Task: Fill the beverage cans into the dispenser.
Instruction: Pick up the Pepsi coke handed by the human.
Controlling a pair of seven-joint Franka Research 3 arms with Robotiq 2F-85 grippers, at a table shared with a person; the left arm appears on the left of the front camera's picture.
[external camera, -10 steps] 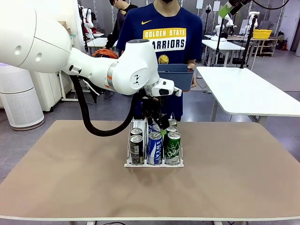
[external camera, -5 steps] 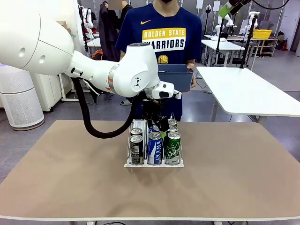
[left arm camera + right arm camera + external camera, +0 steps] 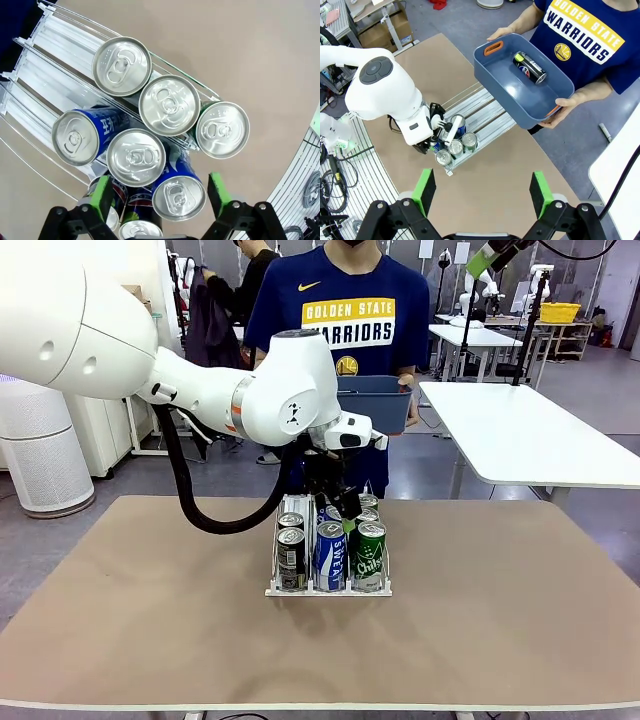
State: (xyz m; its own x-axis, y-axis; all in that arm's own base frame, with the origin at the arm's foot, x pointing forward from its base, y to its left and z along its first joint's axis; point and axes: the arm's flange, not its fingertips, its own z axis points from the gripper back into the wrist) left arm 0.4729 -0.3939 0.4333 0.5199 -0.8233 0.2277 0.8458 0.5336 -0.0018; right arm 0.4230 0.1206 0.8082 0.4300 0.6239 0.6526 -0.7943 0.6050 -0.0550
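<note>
Over the near end of the dispenser (image 3: 328,591), the left gripper (image 3: 159,190) hangs pointing straight down, its jaws spread as wide as they go. Its green pads (image 3: 102,192) stand on either side of a blue can (image 3: 178,197) in the middle lane, with a gap on each side, so it has hold of nothing. The wide spread looks chosen so that the fingers pass the neighbouring tops without knocking them.

Around that can the other beverage cans (image 3: 169,105) stand upright, silver tops up, crowded together at the same end of the dispenser: green in one outer lane, blue in the middle, black in the other. The far stretch of every lane is bare. That suggests the cans are meant to gather at the robot's end, leaving room behind for more.

Just beyond the dispenser's far end a person (image 3: 350,320) holds a blue-grey bin (image 3: 520,97) in both hands (image 3: 572,102), with one black can (image 3: 530,68) lying on its side in it. Held there, it probably serves as the supply, kept where the arm can reach it.

High above the dispenser the right gripper (image 3: 483,187) looks down, jaws equally wide and empty, seemingly parked out of the way. The dispenser itself rests on the brown table (image 3: 500,620).
</note>
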